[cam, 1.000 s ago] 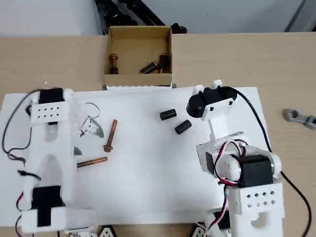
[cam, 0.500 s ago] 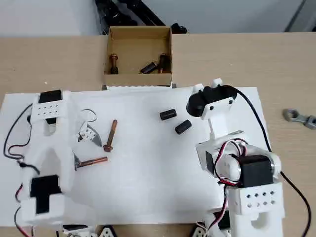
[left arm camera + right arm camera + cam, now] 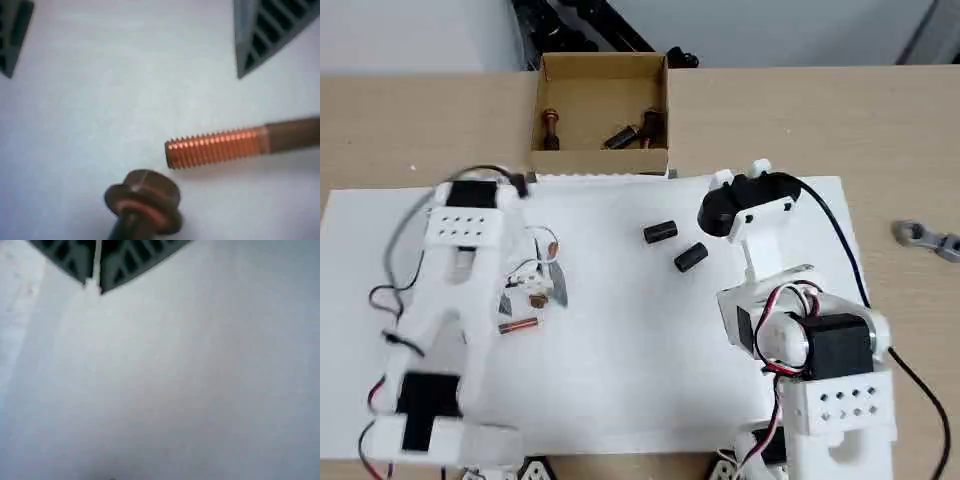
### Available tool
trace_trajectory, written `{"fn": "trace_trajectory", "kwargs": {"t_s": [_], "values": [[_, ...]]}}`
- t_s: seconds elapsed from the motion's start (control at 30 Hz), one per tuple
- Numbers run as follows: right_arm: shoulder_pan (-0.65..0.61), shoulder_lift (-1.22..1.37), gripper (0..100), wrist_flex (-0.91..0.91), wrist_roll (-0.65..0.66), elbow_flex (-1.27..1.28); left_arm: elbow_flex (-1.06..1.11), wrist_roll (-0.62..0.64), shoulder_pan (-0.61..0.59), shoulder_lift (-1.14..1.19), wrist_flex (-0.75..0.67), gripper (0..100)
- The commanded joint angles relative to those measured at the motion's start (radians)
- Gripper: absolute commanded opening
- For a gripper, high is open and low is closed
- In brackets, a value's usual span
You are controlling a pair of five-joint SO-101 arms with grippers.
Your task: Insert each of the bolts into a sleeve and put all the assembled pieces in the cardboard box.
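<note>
- Compared with half a second ago, the left arm has been shifted rightwards across the white sheet. The left gripper is now placed over the bolts, with its jaws held apart and nothing clamped.
- Under it, the first bolt is seen lying on the sheet. It is copper-coloured, with a flanged hex head.
- The second bolt is laid with its threaded tip just beside that head, its shank smooth farther along.
- Behind the sheet, the open-topped cardboard box is set on the wooden surface, with assembled pieces lying inside.
- The rear sleeve and the near sleeve, short black cylinders, are left unmoved, well apart from the bolts.
- The right gripper is kept where it was, near the sleeves, with its dark ribbed jaws brought together.
</note>
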Motion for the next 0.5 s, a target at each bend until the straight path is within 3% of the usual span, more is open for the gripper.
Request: {"fn": "trace_trajectory", "kwargs": {"t_s": [0.0, 0.2, 0.47], "values": [[0.001, -0.015, 0.4, -0.015, 0.012, -0.005, -0.067, -0.224, -0.044, 0.123, -0.037, 27], [0.001, -0.015, 0.4, -0.013, 0.012, -0.005, -0.18, -0.275, -0.109, 0.226, -0.075, 21], [0.001, -0.015, 0.4, -0.018, 0.012, -0.005, -0.243, -0.348, -0.041, 0.066, 0.032, 21]]}}
